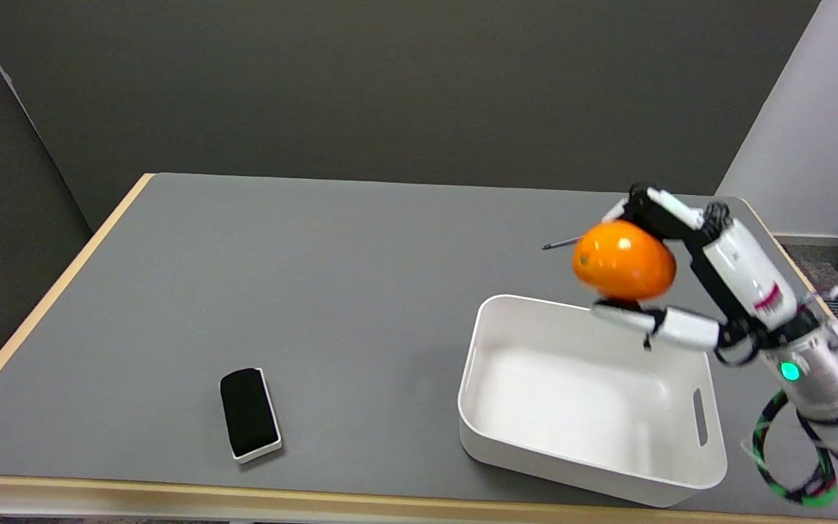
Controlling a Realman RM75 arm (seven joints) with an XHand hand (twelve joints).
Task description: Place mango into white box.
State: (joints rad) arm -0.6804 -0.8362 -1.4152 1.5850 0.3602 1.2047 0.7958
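Orange mango [623, 260] sits pinched between fingers [626, 314] of the right hand [688, 276], held over the box's [586, 407] far rim, seemingly for dropping inside.

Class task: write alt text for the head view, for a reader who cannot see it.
A robot hand holds an orange mango in the air above the far edge of an empty white box on a grey table. A small black-topped block lies near the table's front edge.
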